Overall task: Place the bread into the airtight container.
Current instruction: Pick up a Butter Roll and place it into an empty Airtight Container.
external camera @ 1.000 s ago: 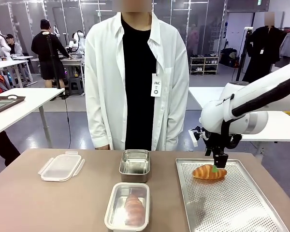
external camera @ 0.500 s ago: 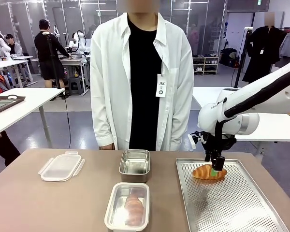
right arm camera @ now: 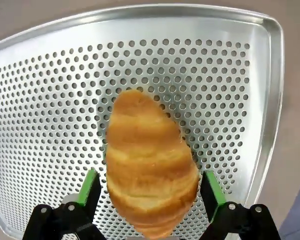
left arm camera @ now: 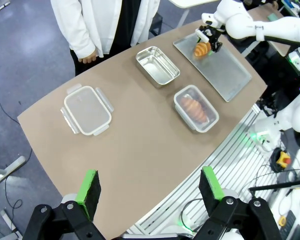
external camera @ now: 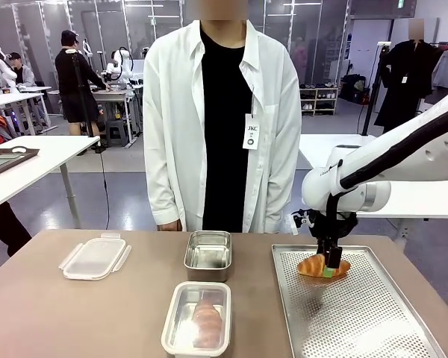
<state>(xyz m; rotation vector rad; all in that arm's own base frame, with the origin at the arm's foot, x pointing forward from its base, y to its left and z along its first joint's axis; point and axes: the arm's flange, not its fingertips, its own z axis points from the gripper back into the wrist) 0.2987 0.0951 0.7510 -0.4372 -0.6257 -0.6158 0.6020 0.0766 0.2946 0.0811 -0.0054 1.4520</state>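
Right of centre in the front view, we see the right pincer (external camera: 329, 266) open, its pads flanking the bread (right arm camera: 150, 165), which lies on the perforated tray (external camera: 358, 313). The left pincer (left arm camera: 150, 175), likewise open, hangs high above the surface (left arm camera: 140, 145).

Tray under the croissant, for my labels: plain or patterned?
Silver tray, dotted with small round holes; right wrist view shows it best.

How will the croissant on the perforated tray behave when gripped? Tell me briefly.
Probably soft and crushable: the croissant looks puffy and layered. Likely light, for the same reason. Its rounded, tapered shape may twist in the open right gripper.
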